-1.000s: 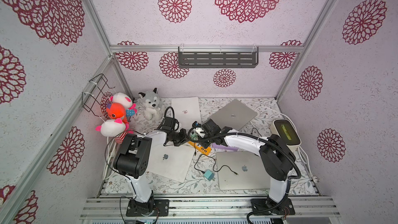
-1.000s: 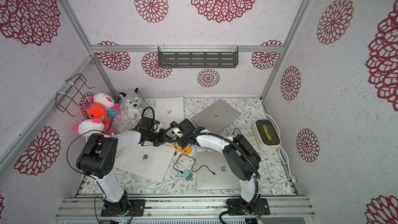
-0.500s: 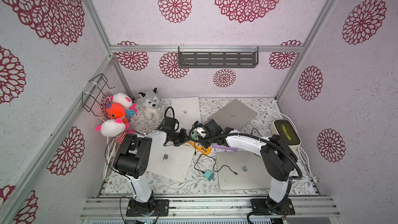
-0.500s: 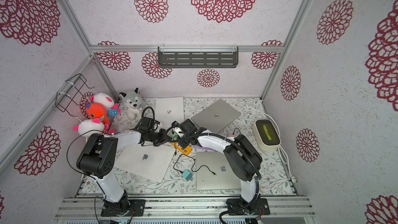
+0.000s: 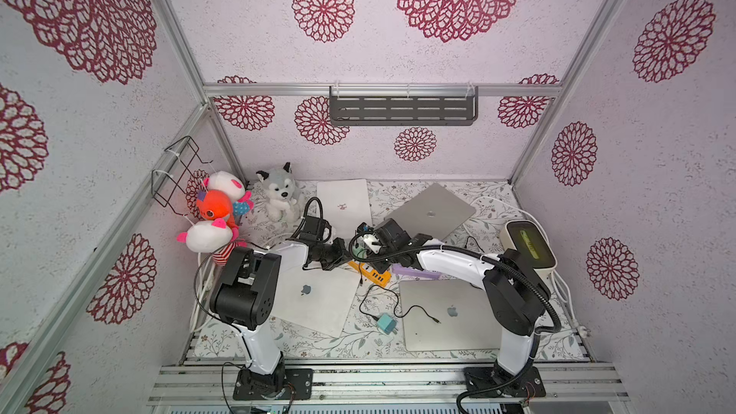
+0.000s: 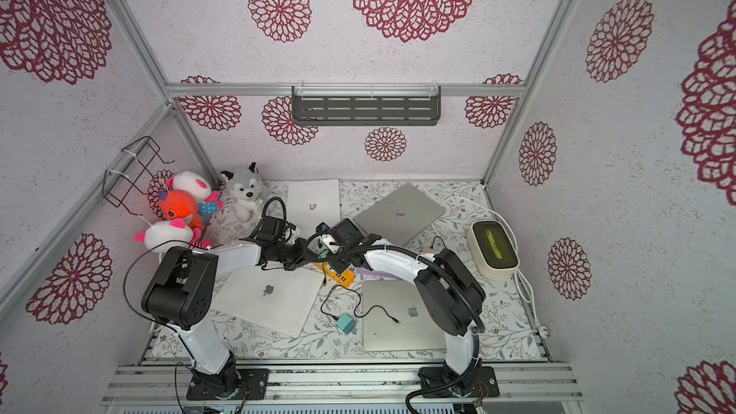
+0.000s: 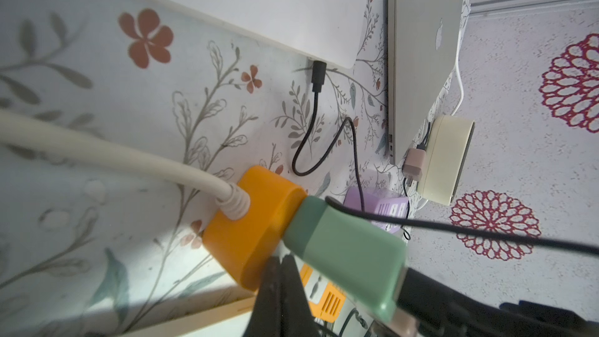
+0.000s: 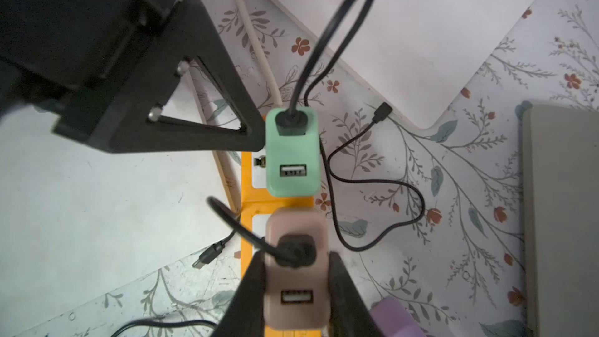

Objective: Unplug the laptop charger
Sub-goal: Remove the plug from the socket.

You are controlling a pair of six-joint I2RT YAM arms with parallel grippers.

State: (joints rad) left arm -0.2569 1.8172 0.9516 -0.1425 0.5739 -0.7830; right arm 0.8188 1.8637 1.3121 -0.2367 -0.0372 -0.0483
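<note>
The right claw (image 8: 296, 262) was clamped on the pink charger (image 8: 296, 306), a finger on each side, over the orange power strip (image 8: 246, 196). Whether its prongs sat in the socket could not be told. Just ahead of that claw the green charger (image 8: 291, 153) stood plugged into the strip, its black cable (image 8: 381, 112) reaching the white laptop (image 8: 421, 43). The left claw (image 7: 281, 270), jaws together, had its tip at the strip, against the green charger.
</note>
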